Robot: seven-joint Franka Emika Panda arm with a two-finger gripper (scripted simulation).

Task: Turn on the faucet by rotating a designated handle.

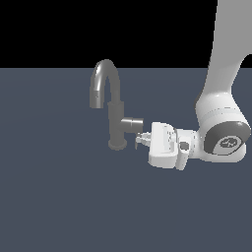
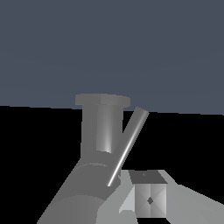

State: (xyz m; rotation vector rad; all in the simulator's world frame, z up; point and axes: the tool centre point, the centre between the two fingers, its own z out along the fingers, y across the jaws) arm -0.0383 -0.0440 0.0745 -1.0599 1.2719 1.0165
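Observation:
The grey faucet (image 1: 114,110) stands on the dark floor, its arched spout (image 1: 102,78) curving toward the exterior view's left. The handle (image 1: 133,122) is a short stub sticking out of the column toward the exterior view's right. In the wrist view its thin lever rod (image 2: 128,146) slants across the column (image 2: 103,129). My gripper (image 1: 141,140) sits just below the stub's end, level with the faucet's base. Its fingertips (image 2: 149,199) look pressed together, right beside the rod's near end, with nothing held. I cannot tell whether they touch the rod.
The dark blue-grey floor (image 1: 59,197) stretches all around the faucet. My white arm (image 1: 221,98) rises at the exterior view's right, with the white hand (image 1: 163,145) reaching in low from that side.

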